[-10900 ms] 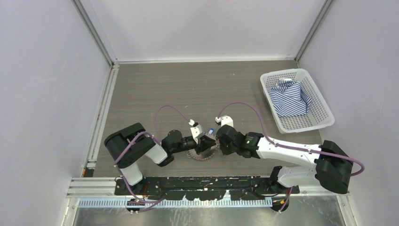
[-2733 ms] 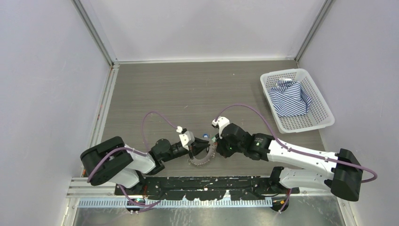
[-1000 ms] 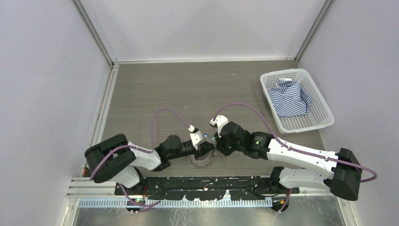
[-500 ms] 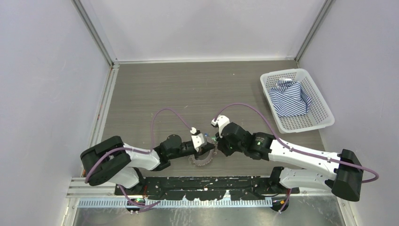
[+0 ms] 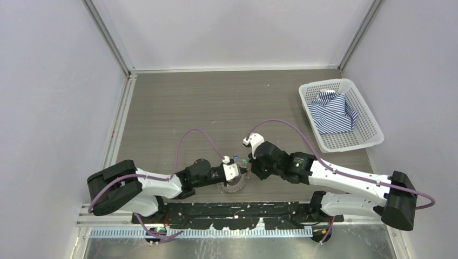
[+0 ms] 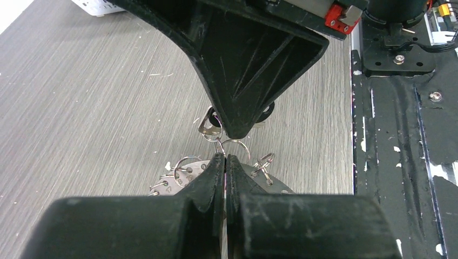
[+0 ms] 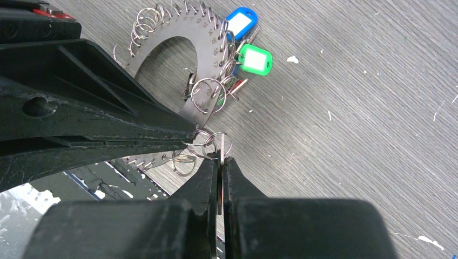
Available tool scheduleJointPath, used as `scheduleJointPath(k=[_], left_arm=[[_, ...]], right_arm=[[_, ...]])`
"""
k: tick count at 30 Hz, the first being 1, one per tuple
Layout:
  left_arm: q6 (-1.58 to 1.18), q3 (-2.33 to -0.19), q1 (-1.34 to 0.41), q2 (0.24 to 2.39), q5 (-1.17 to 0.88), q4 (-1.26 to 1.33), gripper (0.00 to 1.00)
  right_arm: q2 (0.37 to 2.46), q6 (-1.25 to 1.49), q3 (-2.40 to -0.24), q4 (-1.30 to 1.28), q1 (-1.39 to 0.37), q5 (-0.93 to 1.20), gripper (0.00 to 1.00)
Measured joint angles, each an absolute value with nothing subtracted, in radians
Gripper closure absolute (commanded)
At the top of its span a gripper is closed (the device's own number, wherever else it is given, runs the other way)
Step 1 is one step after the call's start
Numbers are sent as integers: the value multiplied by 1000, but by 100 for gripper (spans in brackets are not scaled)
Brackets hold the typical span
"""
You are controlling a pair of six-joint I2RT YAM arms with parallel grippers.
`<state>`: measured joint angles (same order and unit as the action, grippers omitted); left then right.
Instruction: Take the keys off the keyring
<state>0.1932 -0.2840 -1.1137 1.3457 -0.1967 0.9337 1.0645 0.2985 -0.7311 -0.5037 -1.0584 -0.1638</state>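
Down by the arm bases, held up off the table (image 5: 216,108): keyring (image 5: 231,186), a toothed crescent strung with small wire rings. Just above it, meeting tip to tip: left gripper (image 6: 225,157) from the left, right gripper (image 7: 220,161) from the right. Left fingers pressed together, seemingly on the wire of one small ring (image 7: 211,141); contact partly hidden by the tips, so judged, not certain. Right fingers likewise pressed together, nipping a silver key (image 6: 207,127) edge-on, its holed head poking out beside the tip. Beyond, along the keyring's far arm: other keys (image 7: 255,59), blue and green tags hanging off the table. Far off to the right, well apart from all this: basket (image 5: 356,144) with striped cloth (image 5: 332,110), no part in the job.

Step in hand, by the look of it: working one key off its small ring, one gripper bracing, the other pulling. Early in the task, to judge by the cluster on the keyring. Next move: hold the ring firm with the left, then slide and twist the key along the coil toward the wire's open end. Not a straight tug, likely only to drag the whole keyring along. Needs a fine wrist turn and no slackening of either pinch.
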Motion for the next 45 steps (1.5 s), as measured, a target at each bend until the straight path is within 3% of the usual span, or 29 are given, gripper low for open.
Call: scheduleJointPath(k=[45], left_arm=[[229,-274,-1153,1293,-160,870,100]], right_arm=[[1133,250,-809,-579,-1052,-90,99]])
